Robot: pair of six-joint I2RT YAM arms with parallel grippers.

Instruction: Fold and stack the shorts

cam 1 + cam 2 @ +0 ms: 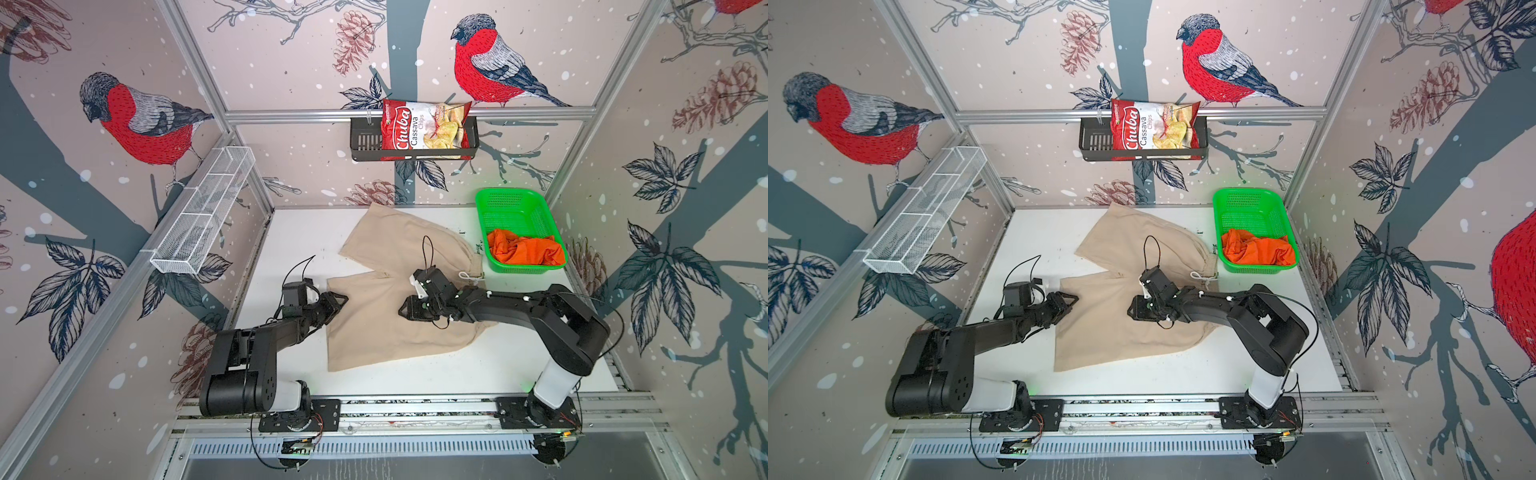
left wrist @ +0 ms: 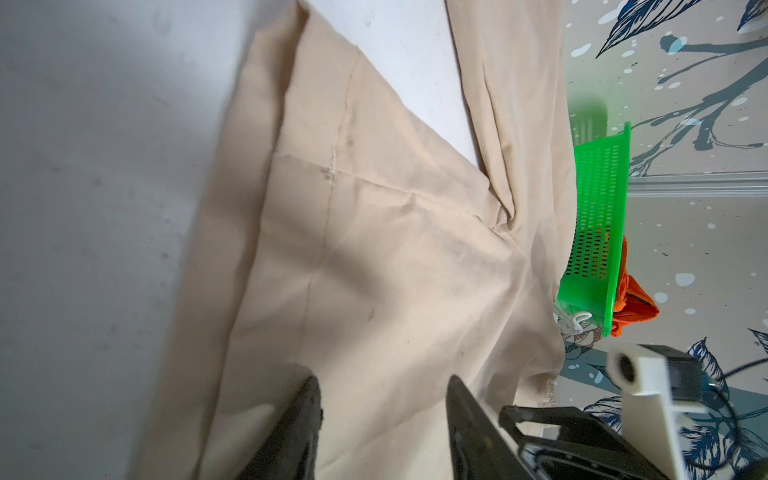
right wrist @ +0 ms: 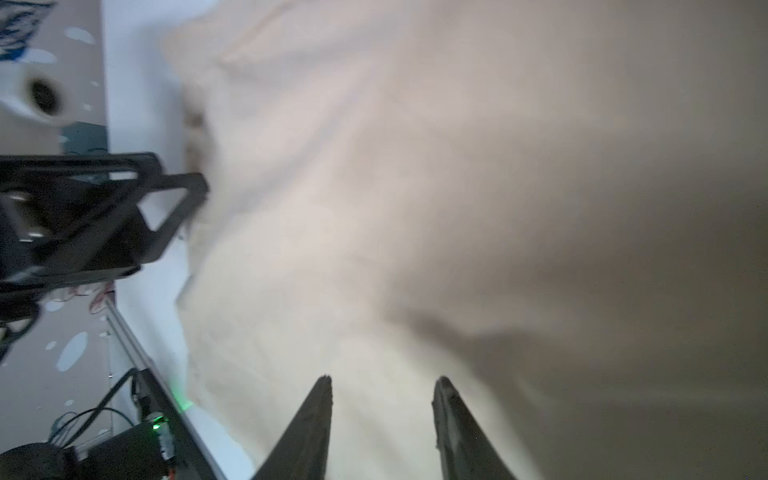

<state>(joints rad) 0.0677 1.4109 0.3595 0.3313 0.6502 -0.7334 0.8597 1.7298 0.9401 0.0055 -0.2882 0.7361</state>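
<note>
The beige shorts [image 1: 386, 328] [image 1: 1108, 328] lie spread on the white table, waist to the right, one leg angled toward the back wall. Their white drawstring [image 1: 467, 276] sits near the basket. My left gripper [image 1: 343, 300] [image 1: 1074, 298] stands open at the left hem of the near leg; in the left wrist view [image 2: 384, 380] beige cloth [image 2: 374, 249] shows beyond its fingers. My right gripper [image 1: 402, 311] [image 1: 1130, 311] reaches left over the middle of the shorts, open [image 3: 382, 380] above blurred cloth [image 3: 415, 208]. The orange shorts [image 1: 525, 251] [image 1: 1258, 251] lie crumpled in the basket.
A green basket [image 1: 511, 193] [image 1: 1246, 192] [image 2: 598, 187] stands at the table's back right corner. On the back wall hangs a black rack [image 1: 365, 143] holding a chips bag [image 1: 419, 126]. A white wire rack [image 1: 203, 212] runs along the left wall.
</note>
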